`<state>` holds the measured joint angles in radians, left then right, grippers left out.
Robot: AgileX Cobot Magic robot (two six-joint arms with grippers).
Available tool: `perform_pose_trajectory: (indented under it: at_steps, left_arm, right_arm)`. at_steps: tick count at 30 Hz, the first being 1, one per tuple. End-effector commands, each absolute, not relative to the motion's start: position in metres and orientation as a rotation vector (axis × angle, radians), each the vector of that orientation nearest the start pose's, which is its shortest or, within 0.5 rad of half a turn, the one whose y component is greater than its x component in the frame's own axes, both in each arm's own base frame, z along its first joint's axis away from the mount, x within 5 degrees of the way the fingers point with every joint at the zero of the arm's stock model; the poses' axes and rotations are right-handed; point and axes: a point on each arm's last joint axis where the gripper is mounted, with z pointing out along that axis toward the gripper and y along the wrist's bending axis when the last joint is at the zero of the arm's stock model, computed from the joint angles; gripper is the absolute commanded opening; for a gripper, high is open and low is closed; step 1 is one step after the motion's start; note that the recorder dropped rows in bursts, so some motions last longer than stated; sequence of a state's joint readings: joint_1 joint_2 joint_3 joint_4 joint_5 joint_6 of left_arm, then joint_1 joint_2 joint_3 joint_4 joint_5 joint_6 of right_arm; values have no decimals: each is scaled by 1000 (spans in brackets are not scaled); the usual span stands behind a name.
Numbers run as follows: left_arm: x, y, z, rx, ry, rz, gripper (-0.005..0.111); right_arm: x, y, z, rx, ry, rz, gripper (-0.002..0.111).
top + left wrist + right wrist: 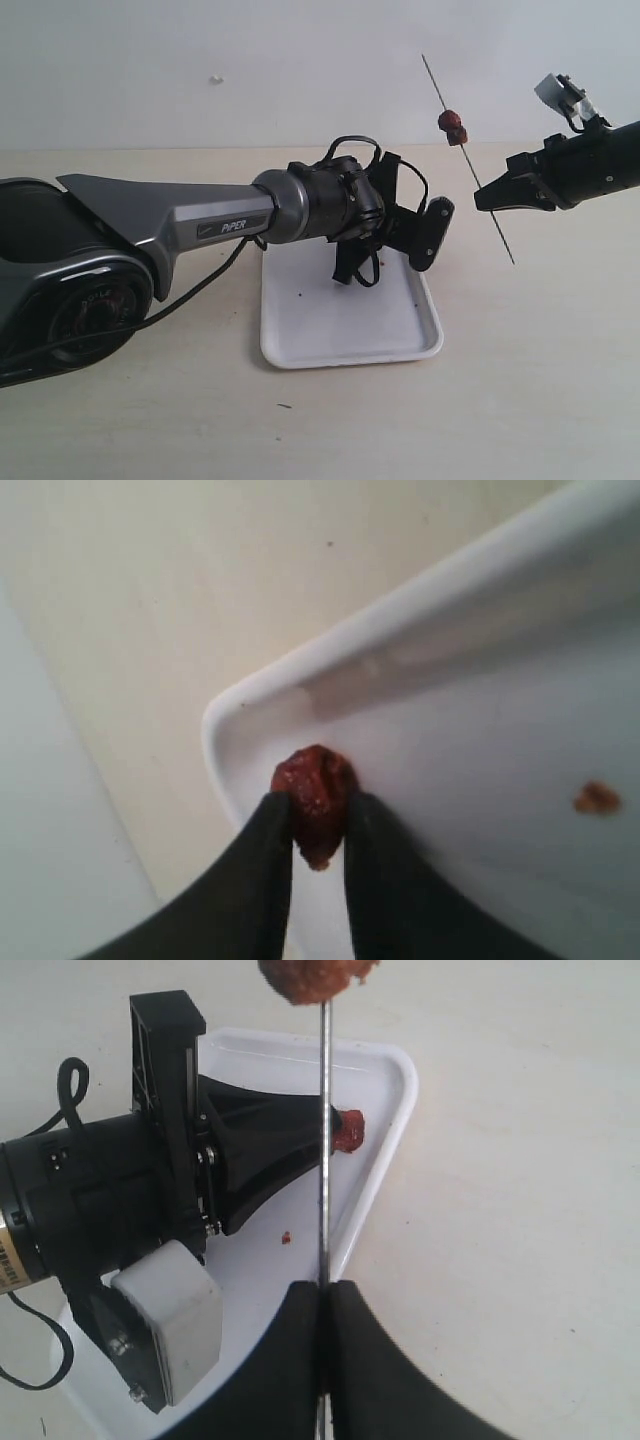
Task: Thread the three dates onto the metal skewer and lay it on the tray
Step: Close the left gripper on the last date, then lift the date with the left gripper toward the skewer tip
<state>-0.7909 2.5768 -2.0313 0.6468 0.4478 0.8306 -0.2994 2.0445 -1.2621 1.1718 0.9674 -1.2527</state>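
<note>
In the exterior view the thin metal skewer (470, 160) stands slanted in the air, with my right gripper (487, 197) shut on its lower part. Two dates (453, 125) sit threaded high on it. The right wrist view shows the skewer (324, 1160) running up from my shut gripper (324, 1295) to a date (315, 978). My left gripper (318, 815) is shut on the third date (315, 798) over a corner of the white tray (420, 610). That date (349, 1128) also shows beside the skewer. In the exterior view my left gripper (432, 235) hides it.
The white tray (350, 355) lies on the beige table under the left arm, with small reddish crumbs (597, 798) on it. The left arm's grey body (160, 225) crosses the scene's left half. A pale wall rises behind the table.
</note>
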Motion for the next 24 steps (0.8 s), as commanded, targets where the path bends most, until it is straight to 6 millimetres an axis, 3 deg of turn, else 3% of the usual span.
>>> perform_pose_trajectory:
  at_steps: [1,10,17,24]
  left_arm:
    - [406,-374,91,2096,1280,590,19]
    - [406,-373,133,1876,1446,514,19]
    - [398,-364,160,1770,1684,424,19]
    - [383,-358,202,1630,1887,174,19]
  right_arm:
    - [393,-51,160,-240,2385,904,0]
    - [394,-51,160,-234,2382,901,0]
    - [394,-51,160,-234,2382,901,0]
    - [393,-50,161,-248,2384,918,0]
